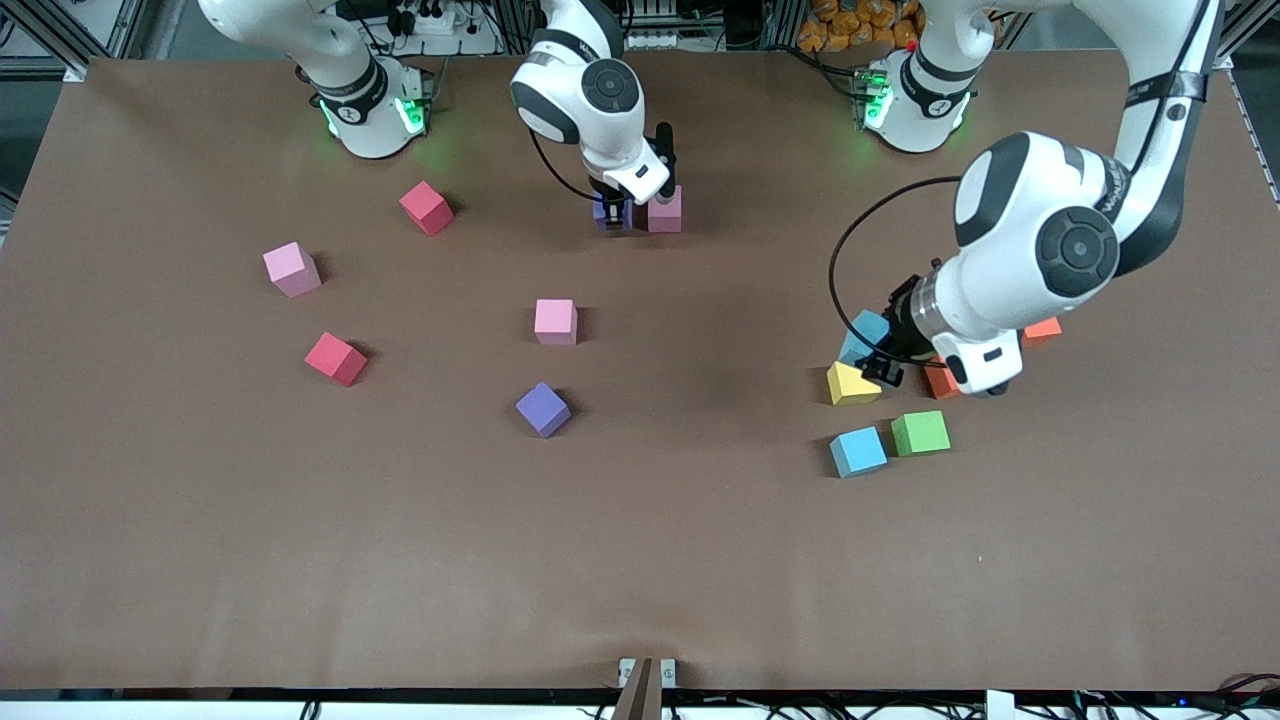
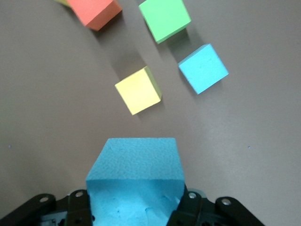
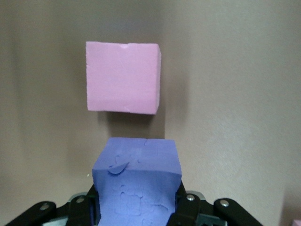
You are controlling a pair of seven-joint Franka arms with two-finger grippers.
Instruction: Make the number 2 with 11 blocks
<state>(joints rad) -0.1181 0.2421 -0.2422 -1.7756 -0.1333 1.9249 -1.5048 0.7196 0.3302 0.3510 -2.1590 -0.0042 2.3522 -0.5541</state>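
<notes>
Toward the robots' edge of the table, near its middle, the right gripper (image 1: 613, 212) is clamped on a purple block (image 3: 137, 181) and stands low beside a pink block (image 1: 665, 209); in the right wrist view the pink one lies straight ahead of the purple one, faces parallel, a narrow strip of table between them; that gap looks like the thing the next move turns on, since the purple cube probably has to close up flush against the pink to begin a row of the 2; whether the purple already rests on the table I cannot tell.

At the left arm's end the left gripper (image 1: 880, 350) is clamped on a light blue block (image 2: 135, 176), held over the table just beside a yellow block (image 1: 852, 384); green (image 1: 921, 433), a second blue (image 1: 858, 452) and orange (image 1: 940, 380) lie close by.

Loose cubes sit well apart toward the right arm's end; the digit is barely begun.
</notes>
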